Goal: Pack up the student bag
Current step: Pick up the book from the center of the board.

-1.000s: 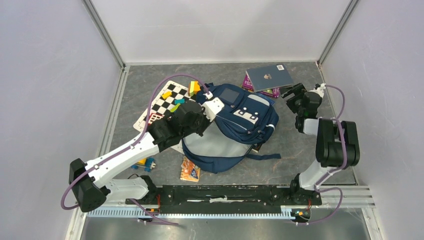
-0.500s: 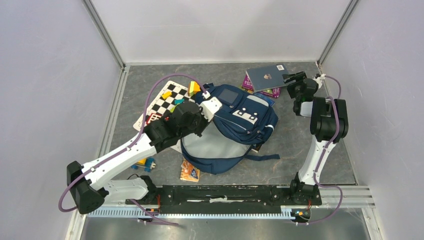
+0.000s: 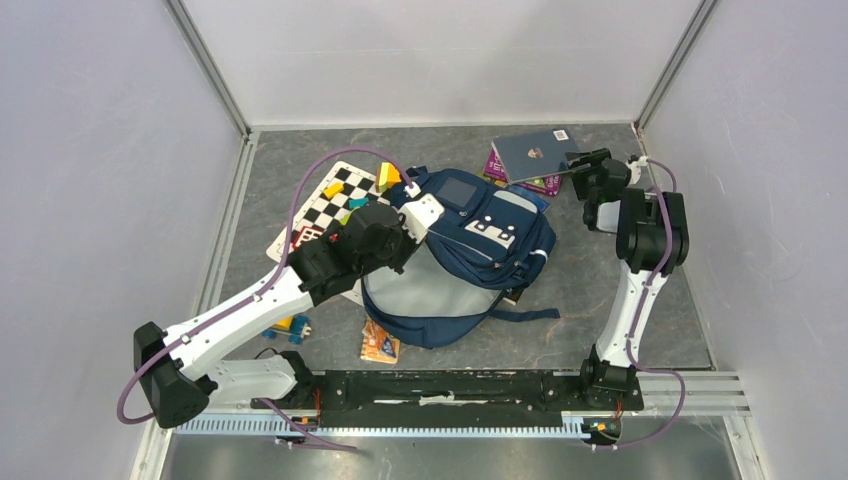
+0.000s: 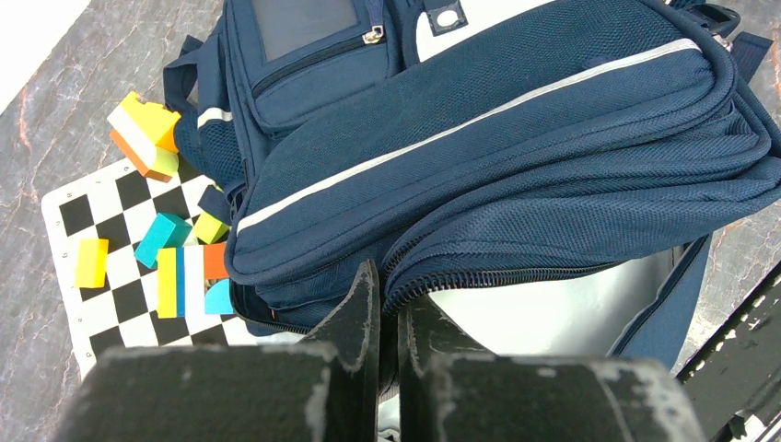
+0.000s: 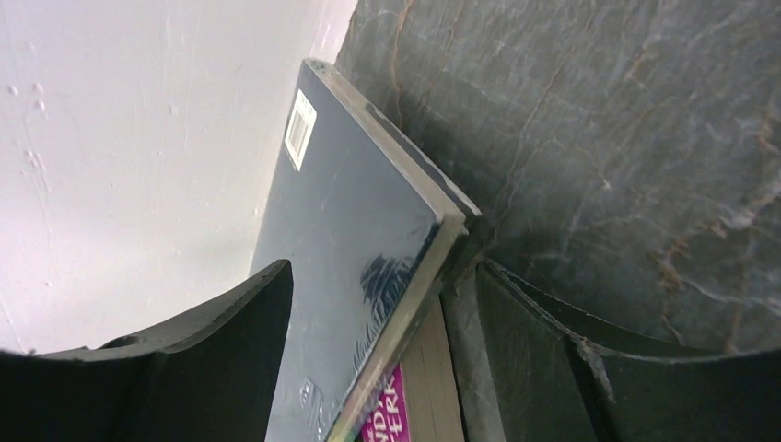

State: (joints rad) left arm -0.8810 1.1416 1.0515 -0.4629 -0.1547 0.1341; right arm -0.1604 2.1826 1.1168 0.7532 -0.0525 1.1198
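The student bag (image 3: 480,240) is a navy backpack lying mid-table, its main zip open onto a pale grey lining (image 4: 553,313). My left gripper (image 3: 415,215) is shut on the fabric edge of that opening (image 4: 387,285) and holds the upper flap lifted. At the back right, a dark blue book (image 3: 540,152) lies on a magenta book (image 3: 497,165). My right gripper (image 3: 583,170) is open, its jaws straddling the near right corner of the dark blue book (image 5: 359,230). One finger (image 5: 230,331) stands above the cover with a gap, the other (image 5: 525,331) beside the stack's edge.
A chessboard mat (image 3: 325,200) with coloured blocks (image 4: 143,133) lies left of the bag, partly under it. A small orange booklet (image 3: 381,340) and a blue-yellow toy (image 3: 288,325) sit near the front rail. The back wall stands close behind the books.
My right gripper moved back and down to the book's corner, and its jaws narrowed a little around it. The left arm and the bag stayed put.
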